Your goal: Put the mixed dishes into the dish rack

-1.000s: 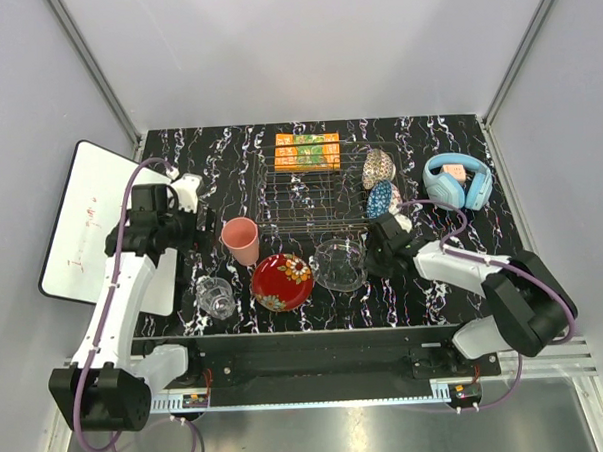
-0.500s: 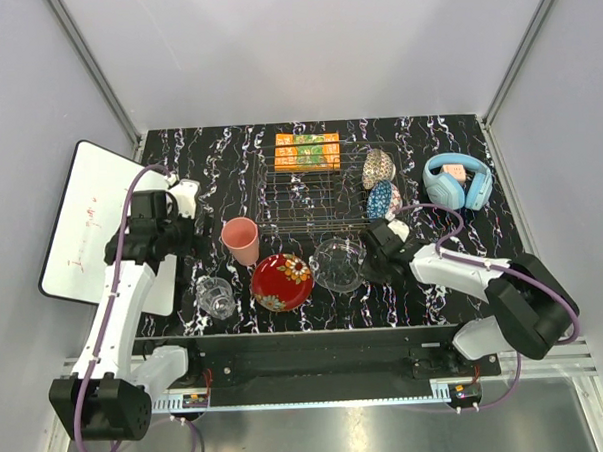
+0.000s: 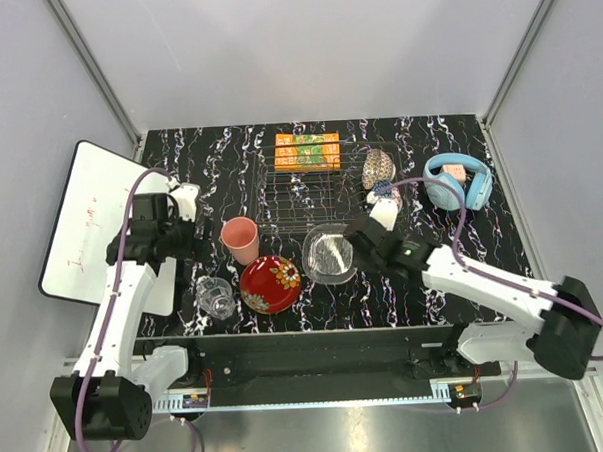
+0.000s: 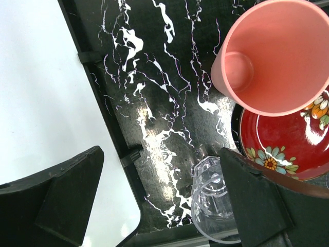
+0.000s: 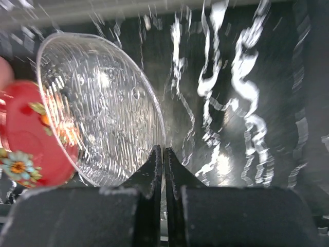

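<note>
Showing the pick-up of 1 dish out of 6. The right gripper [image 5: 162,150] is closed on the thin rim of the clear bowl [image 5: 97,108], its 2 jaws nearly meeting with only the glass wall between them; a rim pinch suits a bowl too wide to span. The bowl hangs tilted from that 1 hold. In the wrist view its far side overlaps the red floral bowl [image 3: 269,284], though whether the 2 touch cannot be told.

From above, the clear bowl lies just beside the near edge of the dish rack [image 3: 290,201], outside the wires, so the step in hand is probably the lift and carry to the rack. The small beige patterned bowl [image 3: 377,167] stands on edge at the rack's right end. A patch of the blue patterned bowl [image 3: 380,191] shows beside it, mostly hidden by the right arm. Standing on edge is how the wires keep bowls in place.

The left gripper [image 4: 160,152] hangs wide open and empty over the black marbled table [image 3: 208,150], between the white board [image 3: 80,206] and the pink cup [image 3: 240,239]. The small clear glass cup [image 3: 214,297] sits beside 1 finger, so the gripper seems placed to take either cup next.

Risk: a thin glass rim held at 1 point may swing or slip when the bowl is turned upright.
</note>
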Available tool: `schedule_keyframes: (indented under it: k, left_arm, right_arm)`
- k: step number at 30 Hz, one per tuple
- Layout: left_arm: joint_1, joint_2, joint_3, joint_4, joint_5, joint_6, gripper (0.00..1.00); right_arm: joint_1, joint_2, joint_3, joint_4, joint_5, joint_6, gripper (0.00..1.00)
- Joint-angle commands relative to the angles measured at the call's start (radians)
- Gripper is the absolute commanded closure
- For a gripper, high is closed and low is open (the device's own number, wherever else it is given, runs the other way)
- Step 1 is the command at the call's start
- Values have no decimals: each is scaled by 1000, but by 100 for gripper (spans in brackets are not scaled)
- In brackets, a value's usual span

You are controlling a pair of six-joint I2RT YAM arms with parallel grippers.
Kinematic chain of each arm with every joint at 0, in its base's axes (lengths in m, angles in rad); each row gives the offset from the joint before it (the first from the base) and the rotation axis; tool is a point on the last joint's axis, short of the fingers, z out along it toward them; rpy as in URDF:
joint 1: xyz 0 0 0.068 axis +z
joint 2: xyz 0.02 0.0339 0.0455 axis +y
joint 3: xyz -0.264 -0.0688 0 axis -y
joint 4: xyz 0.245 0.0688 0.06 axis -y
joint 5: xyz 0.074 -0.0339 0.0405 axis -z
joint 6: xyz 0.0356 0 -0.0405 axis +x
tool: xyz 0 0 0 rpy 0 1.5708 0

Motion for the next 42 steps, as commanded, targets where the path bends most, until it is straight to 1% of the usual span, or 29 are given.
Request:
schedule_keyframes:
  k: [1,2,3,4,6,7,8,9,10,11,12,13,14,15,17,18,21,22,23,25,27,30,35,42]
  left_arm:
    - [8,10,38,32,17,-9,1]
    - [8,10,40,32,22,-12,1]
    - [8,13,43,34,23,-14,1]
    - [8,20,43,43,23,-19,1]
    - [8,43,55,55,31,-32,1]
    - [8,84,86,66,38,-42,1]
    - [8,112,113,70,45,-51,1]
    - [8,143,144,72,58,-72,1]
    - [8,213,217,70,67,-81,1]
    - [8,249,254,67,78,-92,1]
    - [8,282,288,57,107,-100,1]
    - [8,337,325,52,118,-104,1]
    - [8,364,377,44,126,-106,1]
    - [8,381,400,25,144,-111,1]
    - [8,401,405,15,163,-112,1]
    - [8,395,391,20,173,-106,1]
    - [9,343,296,50,180,-80,1]
    - [11,315,269,60,175,-72,1]
    - [14,301,246,70,176,-59,1]
    - [17,272,181,110,176,-55,1]
    - [22,263,154,133,183,-55,1]
    - [23,270,152,132,195,-59,1]
    - [57,275,157,126,218,-69,1]
    - [98,298,160,126,227,-57,1]
  right_arm:
    - [0,-114,126,-96,186,-192,100]
    - [-1,-129,150,-110,214,-225,100]
    - [0,-135,199,-109,274,-265,100]
    - [0,-137,222,-103,305,-359,100]
    - [-3,-123,291,-34,384,-481,100]
    - [-4,-108,316,-3,415,-613,100]
    - [-12,-73,338,87,446,-685,100]
    - [-23,-53,367,136,489,-757,100]
    - [-33,-34,365,208,491,-937,100]
    - [-47,-14,350,434,497,-1040,100]
    - [-68,-11,285,569,471,-1150,100]
    - [-87,-10,242,733,431,-1363,100]
    - [-105,-4,202,973,387,-1441,100]
    - [-153,4,163,1044,300,-1489,100]
    - [-208,48,178,1065,204,-1521,100]
    - [-269,68,190,1080,123,-1533,100]
    - [-323,165,218,1164,5,-1689,100]
    - [-343,218,232,1178,-23,-1790,100]
    - [-351,246,246,1197,-43,-1835,100]
    - [-372,315,301,1200,-104,-1909,100]
    - [-380,352,354,1160,-159,-1932,100]
    - [-383,412,384,1111,-233,-2010,100]
    - [-388,492,404,1094,-244,-2035,100]
    - [-406,509,298,1115,-276,-2086,100]
